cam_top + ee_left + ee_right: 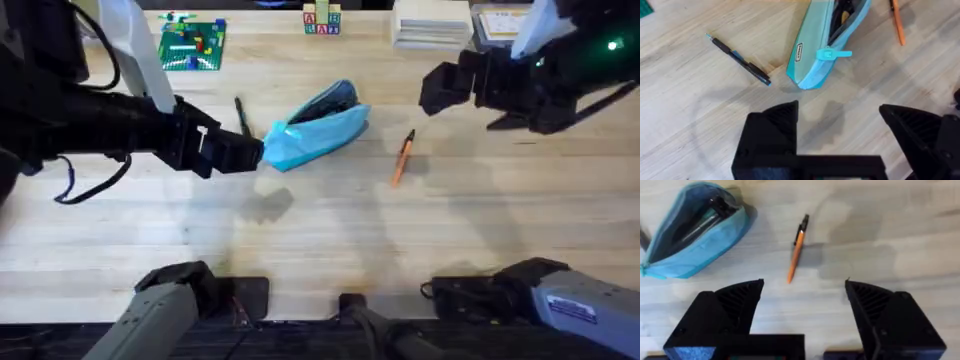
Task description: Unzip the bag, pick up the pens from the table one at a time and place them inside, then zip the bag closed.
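Bag unzipped, side tag unreadable; left hand & right hand both released.

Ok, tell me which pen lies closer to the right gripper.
The orange pen, lying on the table right of the bag. The black pen lies beyond the bag's other side, by the left gripper.

The bag and the orange pen are cut off by the left wrist view's edge; the dark items inside the bag are too blurred to identify.
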Motion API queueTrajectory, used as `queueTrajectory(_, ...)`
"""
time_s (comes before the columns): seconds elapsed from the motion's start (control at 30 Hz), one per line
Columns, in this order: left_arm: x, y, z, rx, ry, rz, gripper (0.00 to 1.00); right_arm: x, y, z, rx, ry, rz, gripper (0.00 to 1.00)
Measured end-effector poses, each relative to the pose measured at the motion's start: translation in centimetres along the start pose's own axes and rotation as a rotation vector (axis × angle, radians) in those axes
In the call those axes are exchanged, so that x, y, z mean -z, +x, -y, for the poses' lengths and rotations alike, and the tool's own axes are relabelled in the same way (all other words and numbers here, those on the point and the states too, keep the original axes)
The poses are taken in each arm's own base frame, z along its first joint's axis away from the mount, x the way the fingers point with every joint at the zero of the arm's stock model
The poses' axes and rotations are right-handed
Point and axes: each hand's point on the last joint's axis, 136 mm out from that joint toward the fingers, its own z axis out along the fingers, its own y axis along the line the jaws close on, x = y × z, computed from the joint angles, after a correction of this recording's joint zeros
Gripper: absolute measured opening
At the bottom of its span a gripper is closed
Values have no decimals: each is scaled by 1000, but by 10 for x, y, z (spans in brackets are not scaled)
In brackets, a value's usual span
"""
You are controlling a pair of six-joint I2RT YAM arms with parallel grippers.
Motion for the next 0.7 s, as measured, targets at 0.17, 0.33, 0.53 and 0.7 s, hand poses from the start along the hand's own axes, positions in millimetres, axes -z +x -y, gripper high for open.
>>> queueTrajectory(0.17,0,0,0,0,0,0,996,-11,18,10,-164,75,-107,995)
queueTrajectory(0.33,0,0,0,0,0,0,996,-25,20,10,-230,114,-151,996)
queueTrajectory(0.53,0,0,0,0,0,0,996,-45,20,7,-299,128,-171,996)
queueTrajectory(0.7,0,0,0,0,0,0,996,-66,28,4,-324,103,-184,996)
